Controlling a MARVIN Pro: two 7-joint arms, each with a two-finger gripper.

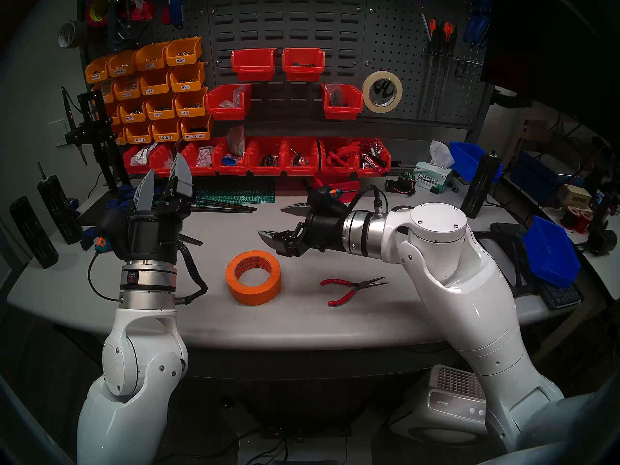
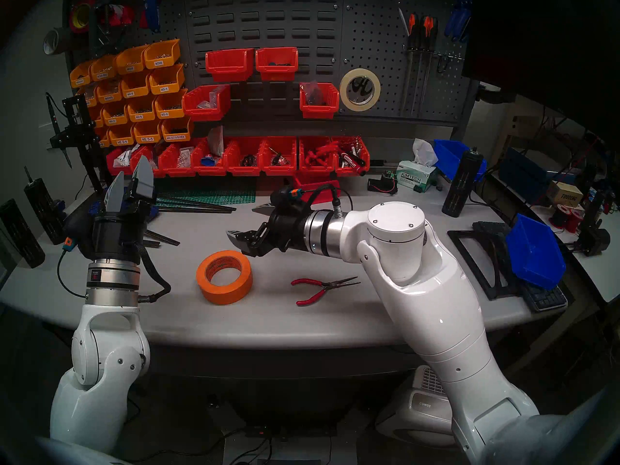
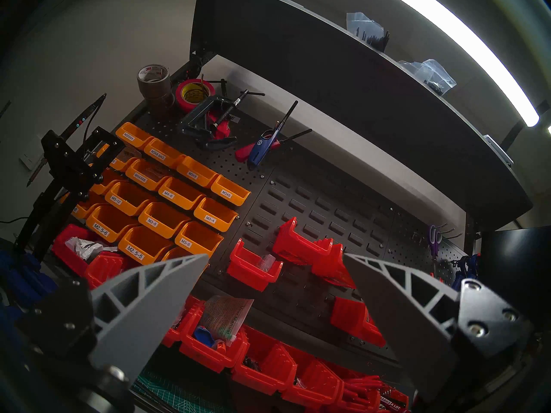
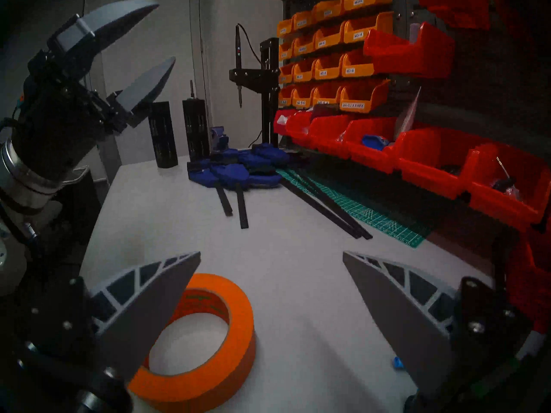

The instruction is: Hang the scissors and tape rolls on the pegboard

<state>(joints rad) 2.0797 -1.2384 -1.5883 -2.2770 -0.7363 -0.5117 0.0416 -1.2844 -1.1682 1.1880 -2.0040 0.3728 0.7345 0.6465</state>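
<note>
Left gripper [image 1: 166,175]: raised above the table's left side, pointing up and toward the back wall; fingers spread wide, nothing between them. The left wrist view looks through the gap at the bins.
Yellow bins [image 1: 151,92]: labelled rows hung on the wall panel, behind and above the left gripper.
Orange tape roll [image 1: 253,277]: lies flat on the grey table [image 1: 100,286], near the front edge, between the two arms; touched by nothing.
Right gripper [image 1: 280,224]: hangs over the table just behind and right of the orange tape roll, pointing left and slightly down; fingers set far apart and empty. In the right wrist view the roll sits low at the left finger [image 4: 143,308], partly hidden behind it, not between the pair.
Red bins [image 1: 255,157]: a row along the back of the table, more on the louvred panel above.
Red-handled pliers [image 1: 352,288]: flat on the table, right of the orange roll and apart from it, under the right arm's forearm.
Cream tape ring [image 1: 382,91]: already hanging on the pegboard [image 1: 399,45], just right of a red bin.
Scissors: black-handled pair not visible in any view.
</note>
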